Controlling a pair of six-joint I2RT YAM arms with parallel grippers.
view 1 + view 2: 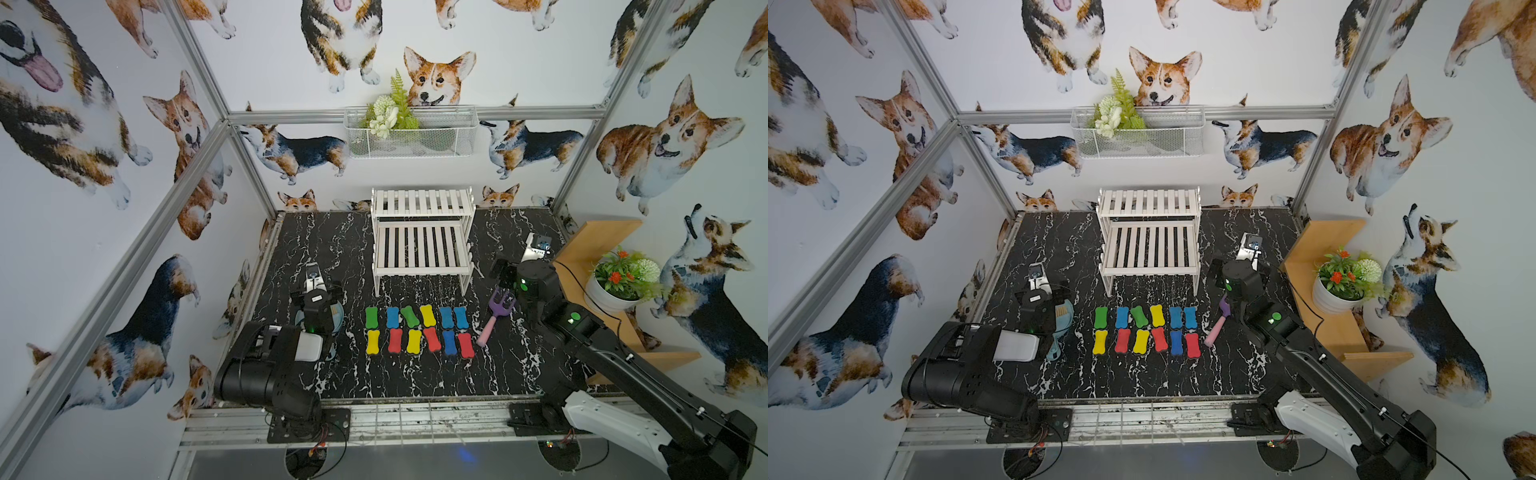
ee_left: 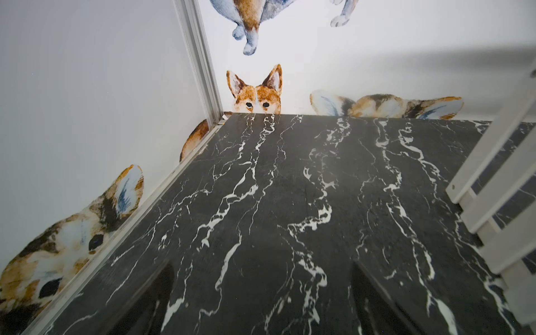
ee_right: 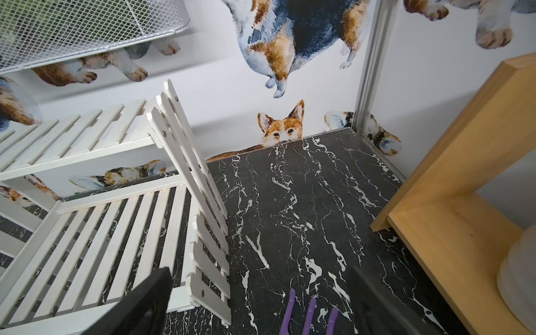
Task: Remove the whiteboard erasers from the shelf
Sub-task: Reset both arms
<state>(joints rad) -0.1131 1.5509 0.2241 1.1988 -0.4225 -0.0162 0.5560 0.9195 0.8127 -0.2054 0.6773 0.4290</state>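
Both arms are black: the left arm [image 1: 266, 374] has a white block, the right arm [image 1: 648, 386] a white shell and green lights.

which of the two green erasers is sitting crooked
the green eraser between a blue eraser and a yellow eraser, in the row nearer the shelf; it's skewed, while the other green eraser sits straight
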